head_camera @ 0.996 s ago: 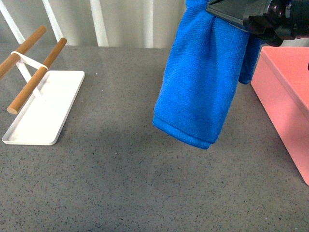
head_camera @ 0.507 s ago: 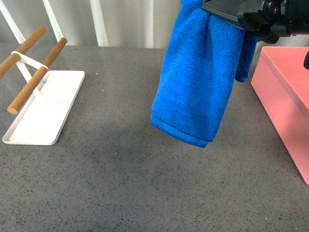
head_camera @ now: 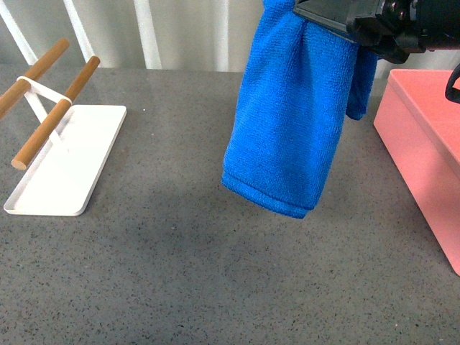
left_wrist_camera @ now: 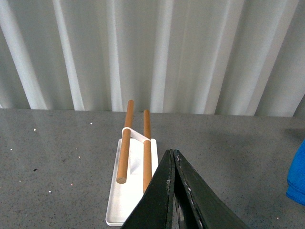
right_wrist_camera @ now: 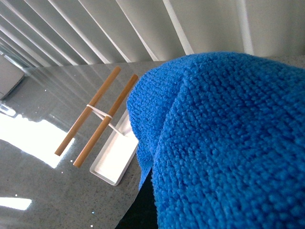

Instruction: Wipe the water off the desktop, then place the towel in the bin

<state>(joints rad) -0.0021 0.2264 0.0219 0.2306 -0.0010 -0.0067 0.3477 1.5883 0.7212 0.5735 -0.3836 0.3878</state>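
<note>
In the front view, the towel hangs in the air from the right gripper right of centre, with its hem well clear of the desktop. The jaws pinch a bunched fold at the top of the cloth. The salmon-pink bin stands just to the right of it. The bin's left wall is the one obstacle, and the drooping hem could catch on the rim unless it is carried above it. A white tray with two wooden bars sits at the left, well apart and out of the way.

In the left wrist view, the left gripper has its jaws pressed together on nothing, near the tray's end.

In the right wrist view, terry cloth fills most of the frame and hides the jaws, so the grip cannot be confirmed from here. The towel looks light, soft and limp. It will likely sag and swing, and a gathered fold is the best place to hold it.
</note>
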